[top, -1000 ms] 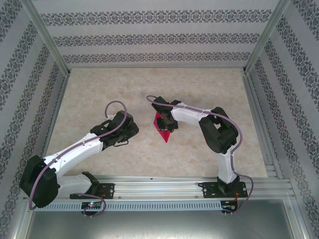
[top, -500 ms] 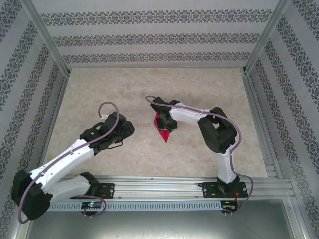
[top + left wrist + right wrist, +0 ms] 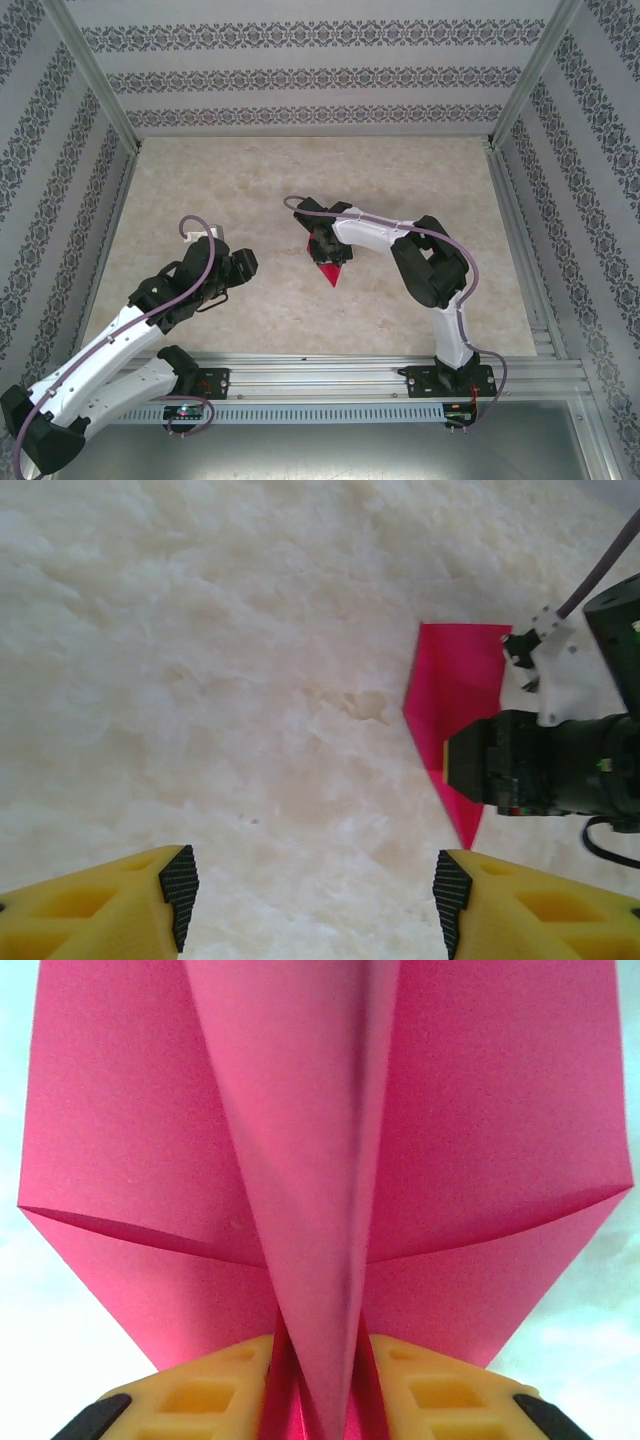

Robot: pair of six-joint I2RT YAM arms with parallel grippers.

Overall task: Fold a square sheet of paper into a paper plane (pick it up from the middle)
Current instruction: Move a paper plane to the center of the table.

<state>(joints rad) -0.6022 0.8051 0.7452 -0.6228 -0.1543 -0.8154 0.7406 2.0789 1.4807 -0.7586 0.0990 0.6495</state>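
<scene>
The magenta-pink paper plane [image 3: 330,272] lies at the table's middle with its sharp tip pointing toward the near edge. My right gripper [image 3: 326,247] sits over it. In the right wrist view the yellow fingers [image 3: 200,1385] are part open around the plane's raised centre ridge [image 3: 305,1160], and the wings [image 3: 130,1130] spread to both sides. My left gripper [image 3: 236,264] is well to the plane's left, open and holding nothing. In the left wrist view its gripper [image 3: 315,900] frames bare table, with the plane [image 3: 455,675] ahead on the right, partly under the right arm's black wrist [image 3: 545,765].
The pale marble tabletop [image 3: 420,180] is bounded by aluminium posts and patterned walls [image 3: 300,75] on three sides. A metal rail [image 3: 330,365] with both arm bases runs along the near edge. The left arm's cable [image 3: 190,225] loops above its wrist.
The left arm has pulled back toward the near left, away from the plane. The right gripper has stayed on the plane and shifted slightly left.
</scene>
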